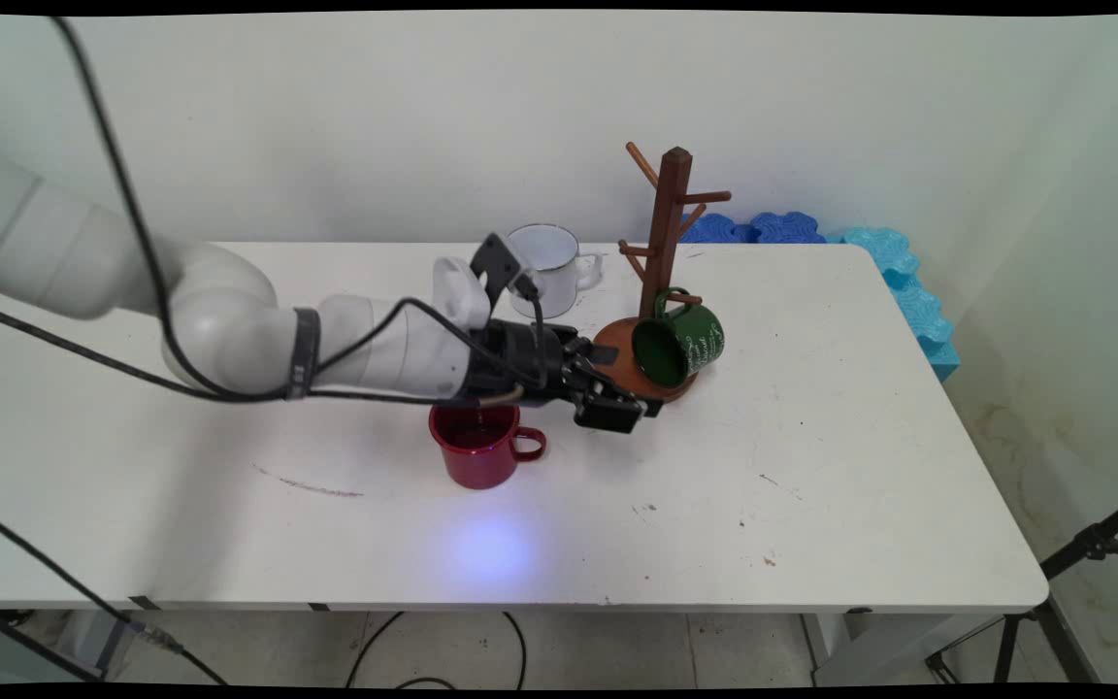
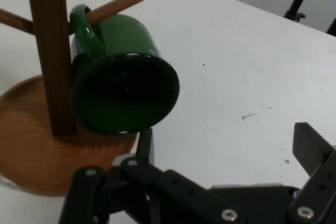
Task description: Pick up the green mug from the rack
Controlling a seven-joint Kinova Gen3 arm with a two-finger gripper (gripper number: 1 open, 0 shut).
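Green enamel mug (image 2: 123, 90) hangs by its handle on the wooden mug tree's (image 1: 664, 282) low peg at centre frame; the empty, spread-fingered gripper (image 1: 617, 406) beside it could knock it off.

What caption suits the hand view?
Open hand facing a green mug hung on a wooden mug tree.

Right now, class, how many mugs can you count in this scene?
3. A green mug hangs by its handle on the wooden mug tree; a red mug stands below the gripper; a white mug stands behind the arm.
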